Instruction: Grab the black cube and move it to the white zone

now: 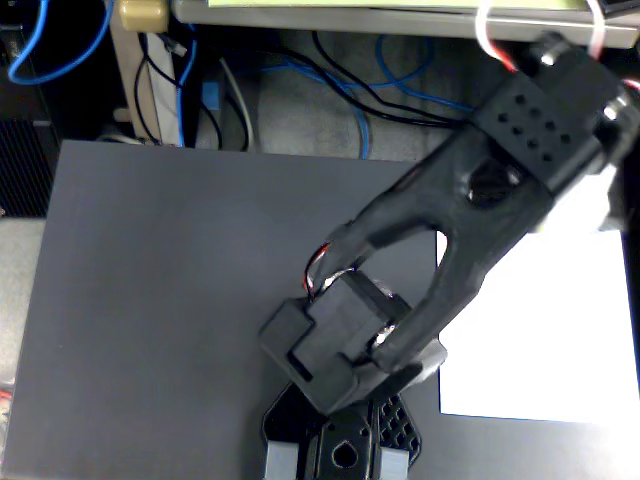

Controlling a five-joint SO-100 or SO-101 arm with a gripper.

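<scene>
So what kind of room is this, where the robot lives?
Probably a hobby desk or small lab. A black robot arm stands on a grey tabletop beside a white paper sheet, with blue cables tangled behind.

The black arm (pixel 480 210) enters the fixed view from the lower middle and reaches up to the upper right corner. Its upper housing with small round holes is at the top right; below it the arm splits into a fork with two branches. Below the fork sits a boxy shoulder block (pixel 335 340), with red and white wires beside it. Below the shoulder, the arm's base stands at the bottom edge; the claw's fingers can't be seen clearly, so their state is unclear.
</scene>
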